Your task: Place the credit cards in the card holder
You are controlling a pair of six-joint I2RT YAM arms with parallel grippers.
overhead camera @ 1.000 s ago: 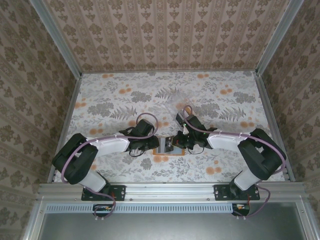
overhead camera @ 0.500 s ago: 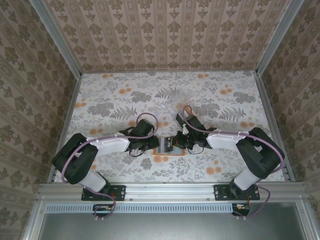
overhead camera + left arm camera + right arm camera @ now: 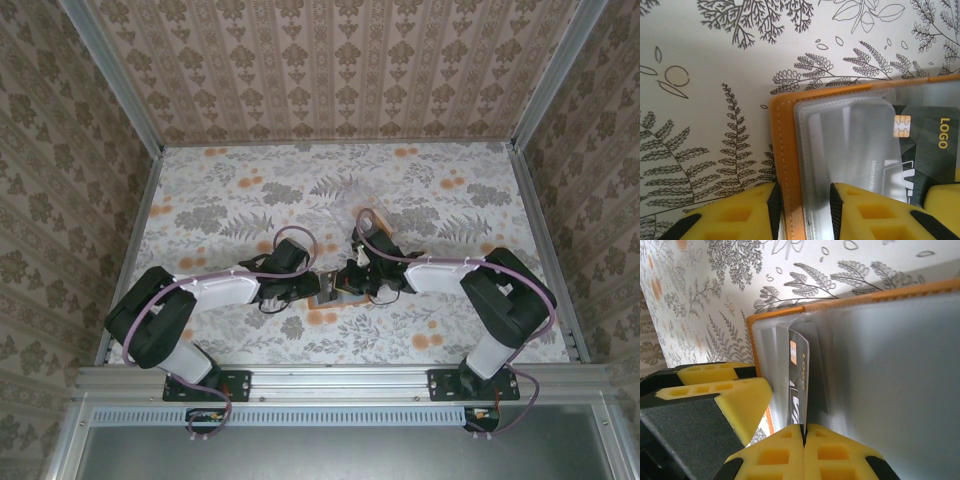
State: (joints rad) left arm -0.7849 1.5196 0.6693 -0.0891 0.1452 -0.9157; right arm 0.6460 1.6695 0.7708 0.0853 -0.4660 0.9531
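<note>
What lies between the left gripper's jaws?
In the left wrist view, the card holder's orange stitched edge and the rim of its clear sleeve lie between the left gripper's jaws.

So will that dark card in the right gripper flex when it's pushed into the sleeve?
Probably little: the dark card runs straight from the right gripper with no visible bow. It's thin and smooth-looking, so it may slip in that pinch. The clear sleeve looks softer, so its mouth would likely give first.
</note>
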